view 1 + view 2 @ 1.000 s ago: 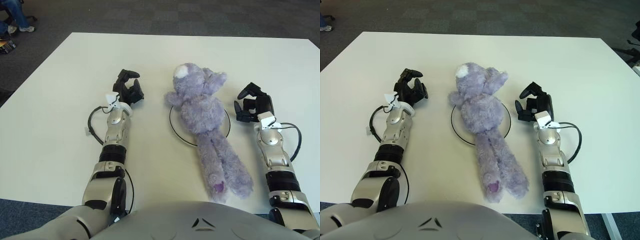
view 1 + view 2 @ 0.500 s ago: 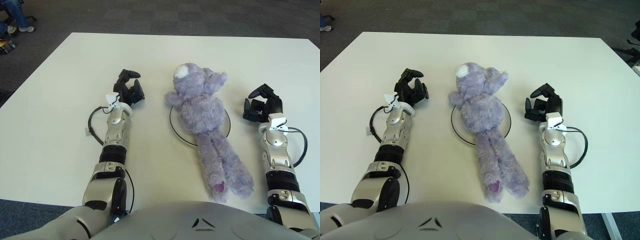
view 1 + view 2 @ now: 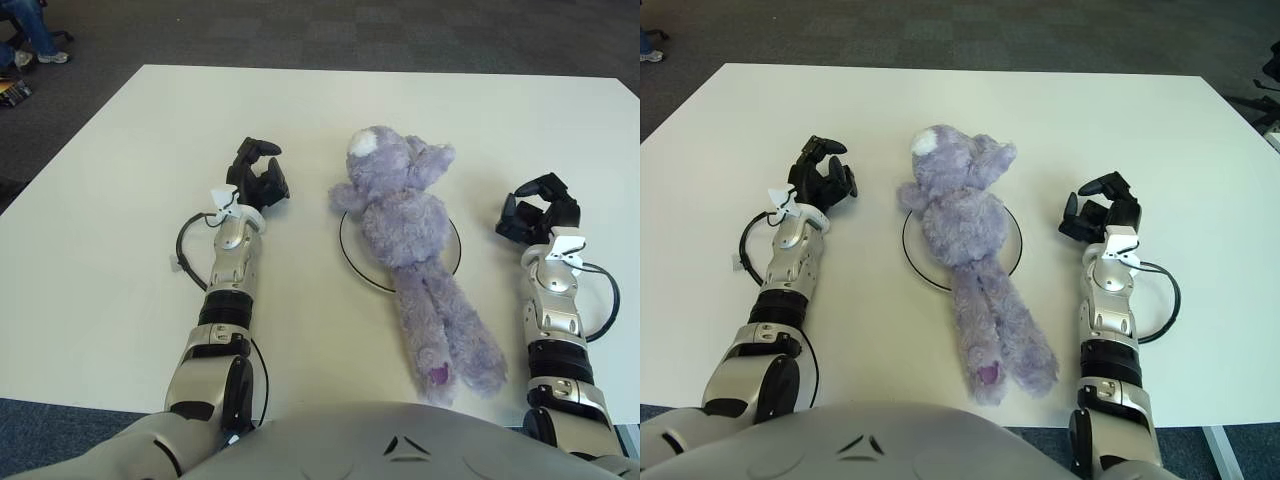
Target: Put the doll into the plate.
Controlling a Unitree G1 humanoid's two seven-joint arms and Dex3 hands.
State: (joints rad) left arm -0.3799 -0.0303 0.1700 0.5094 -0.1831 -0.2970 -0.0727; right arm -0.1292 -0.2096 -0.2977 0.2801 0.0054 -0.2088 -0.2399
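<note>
Both hands are seen low over the white surface, one on each side of the doll, and nothing is held by either. The left hand is placed to the left of the doll, level with its head, with its dark fingers loosely curled and a gap left between them. The right hand is placed to the right of the plate, well apart from the doll, with its fingers likewise bent inward around empty space. Whether either hand touches the surface cannot be told.

A purple plush teddy bear is laid lengthwise on the surface between the two arms, with its head pointed away from the robot and its legs stretched toward the robot's body. A white patch is shown on the upper left of its head, and a darker purple patch is seen on one foot. Its torso is laid across the plate, a flat white disc with a thin dark rim, of which only the left edge and part of the right edge are left uncovered. The head is extended past the far rim and the legs are extended well past the near rim onto the surface.

A thin black cable is looped beside the left forearm, and another black cable is looped beside the right forearm. Dark grey carpet is visible beyond the far edge of the surface.
</note>
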